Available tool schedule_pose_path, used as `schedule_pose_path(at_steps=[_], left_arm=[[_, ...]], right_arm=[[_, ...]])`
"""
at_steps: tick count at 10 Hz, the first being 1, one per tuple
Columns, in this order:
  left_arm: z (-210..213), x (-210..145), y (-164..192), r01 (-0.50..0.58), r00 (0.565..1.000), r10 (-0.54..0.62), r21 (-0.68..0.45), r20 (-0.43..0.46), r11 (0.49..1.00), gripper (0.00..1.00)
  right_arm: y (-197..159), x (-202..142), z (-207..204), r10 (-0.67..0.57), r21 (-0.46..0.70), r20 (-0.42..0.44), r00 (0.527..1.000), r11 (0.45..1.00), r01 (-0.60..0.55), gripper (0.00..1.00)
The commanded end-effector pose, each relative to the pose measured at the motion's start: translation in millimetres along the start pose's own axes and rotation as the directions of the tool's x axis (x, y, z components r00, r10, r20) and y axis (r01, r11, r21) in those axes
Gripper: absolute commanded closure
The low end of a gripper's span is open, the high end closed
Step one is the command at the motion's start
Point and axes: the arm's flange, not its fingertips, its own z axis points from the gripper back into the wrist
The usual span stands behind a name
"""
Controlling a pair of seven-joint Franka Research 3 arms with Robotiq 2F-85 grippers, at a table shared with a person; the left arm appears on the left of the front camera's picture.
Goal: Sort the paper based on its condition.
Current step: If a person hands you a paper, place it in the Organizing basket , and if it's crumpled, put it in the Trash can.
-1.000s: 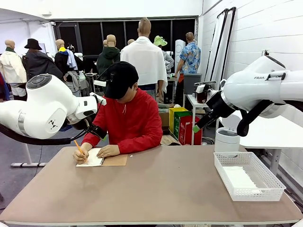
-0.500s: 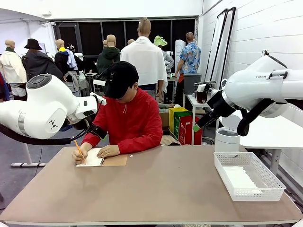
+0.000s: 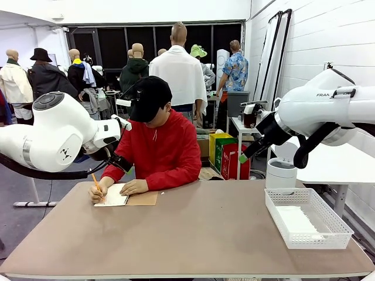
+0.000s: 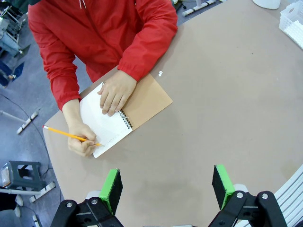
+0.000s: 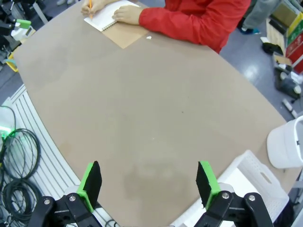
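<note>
Across the surface (image 3: 193, 240) the person (image 3: 164, 146) leans over the notebook (image 4: 142, 101), so a reach by your left end effector (image 4: 165, 178), jaws wide and empty above it, could strike the writing hand (image 4: 81, 142). Your right end effector (image 5: 147, 171) hangs equally wide and empty. The loose paper (image 3: 296, 221) lies flat in the white basket (image 3: 316, 240), where thin sheets may lift together or crumple when pinched.
</note>
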Motion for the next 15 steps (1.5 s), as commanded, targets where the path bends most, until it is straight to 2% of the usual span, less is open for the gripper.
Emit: schedule_pose_path(at_steps=[1,15], left_arm=[[0.2,0.0,-0.2,0.001,1.0,-0.001,0.002,-0.001,1.0,0.0],[0.2,0.0,-0.2,0.001,1.0,-0.001,0.002,-0.001,1.0,0.0]], right_arm=[[0.1,-0.6,-0.7,0.005,-0.004,-0.004,1.0,1.0,-0.005,0.0],[0.1,-0.6,-0.7,0.005,-0.004,-0.004,1.0,1.0,-0.005,0.0]])
